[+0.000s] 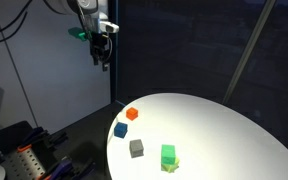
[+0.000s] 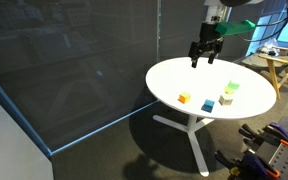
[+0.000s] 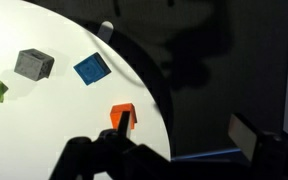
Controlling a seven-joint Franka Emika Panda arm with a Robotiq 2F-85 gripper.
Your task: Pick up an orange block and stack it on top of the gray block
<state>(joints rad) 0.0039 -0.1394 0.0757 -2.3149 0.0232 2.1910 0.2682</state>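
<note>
Orange block (image 1: 132,113) sits flat on the table (image 1: 219,130), close to the rim. It's a cube w/ all sides the same, so it has no long side. In an exterior view it's turned so a corner points toward the camera. In the wrist view its top is bright orange and one side is in shadow. It looks smooth w/ sharp edges. No words or labels can be read on it.

Blue block (image 1: 121,129) is near it, also by the rim, not touching. Gray block (image 1: 136,148) is a bit further on, apart from both. It's a dull plain cube about the same size, flat on the table w/ nothing on top. Green block (image 1: 168,155) is next along, near the gray one. It's bright green and looks taller, but it's two pieces, a green block on a yellow-green one.

Table is round, white and smooth. In an exterior view it stands on white legs.

Gripper (image 2: 204,55) hangs high up, well apart from the blocks. Its dark fingers are spread wide w/ nothing between them.
</note>
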